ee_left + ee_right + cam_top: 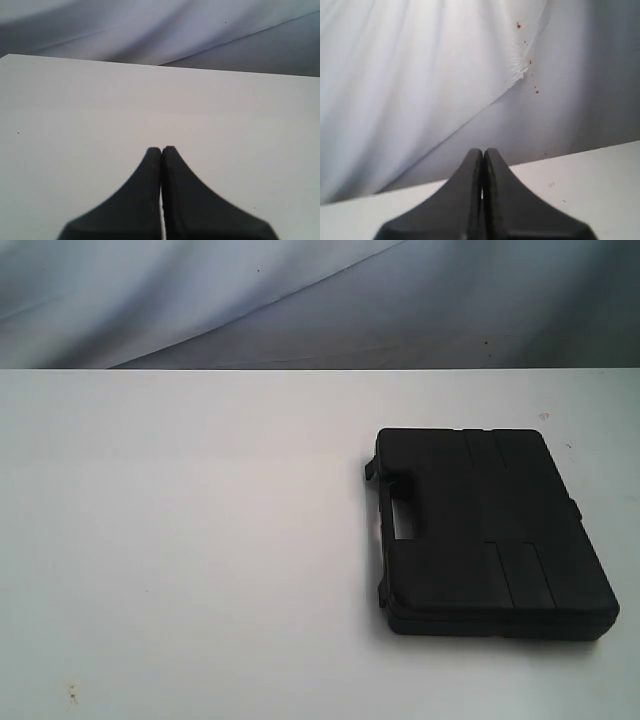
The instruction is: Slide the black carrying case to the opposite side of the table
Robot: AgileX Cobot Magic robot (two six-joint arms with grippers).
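Note:
The black carrying case (pixel 490 530) lies flat on the right half of the white table (pixel 180 540) in the exterior view, its handle cut-out facing left. Neither arm shows in that view. In the left wrist view my left gripper (pixel 162 149) is shut with nothing between its fingers, hovering over bare white tabletop (pixel 75 110). My right gripper (pixel 483 150) is also shut and empty, pointing toward the table's far edge (pixel 600 170) and the cloth behind it. The case appears in neither wrist view.
A pale grey-white cloth backdrop (pixel 300 300) hangs behind the table's far edge. A few small specks (pixel 72 692) mark the tabletop near the front left. The case's right end sits close to the picture's right border.

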